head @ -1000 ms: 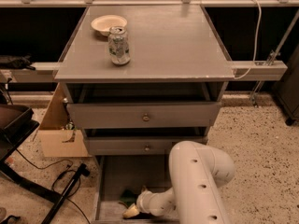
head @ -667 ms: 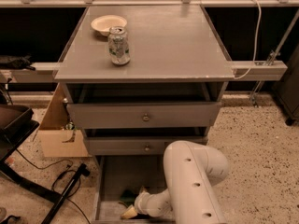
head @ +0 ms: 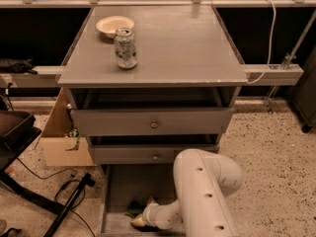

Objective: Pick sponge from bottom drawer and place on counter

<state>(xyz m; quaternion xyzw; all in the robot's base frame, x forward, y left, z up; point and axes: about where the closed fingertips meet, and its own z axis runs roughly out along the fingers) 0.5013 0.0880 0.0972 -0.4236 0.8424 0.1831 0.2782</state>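
The bottom drawer (head: pixel 118 186) is pulled out at the foot of the grey cabinet. My white arm reaches down into it, and my gripper (head: pixel 140 218) sits low at the drawer's front, left of centre. A dark green patch, the sponge (head: pixel 133 209), lies on the drawer floor right against the gripper's tip; its yellow foam is not clearly separate from the gripper. The counter (head: pixel 187 43) is the wide grey top of the cabinet, well above the gripper.
A pale bowl (head: pixel 114 24) and a drink can (head: pixel 125 48) stand on the counter's back left. The two upper drawers (head: pixel 153 122) are slightly open. A cardboard box (head: pixel 61 142), black stand legs and cables (head: pixel 69 201) lie on the floor to the left.
My arm has shifted slightly to the left over the bottom drawer. The gripper stays low at the drawer's front by the sponge.
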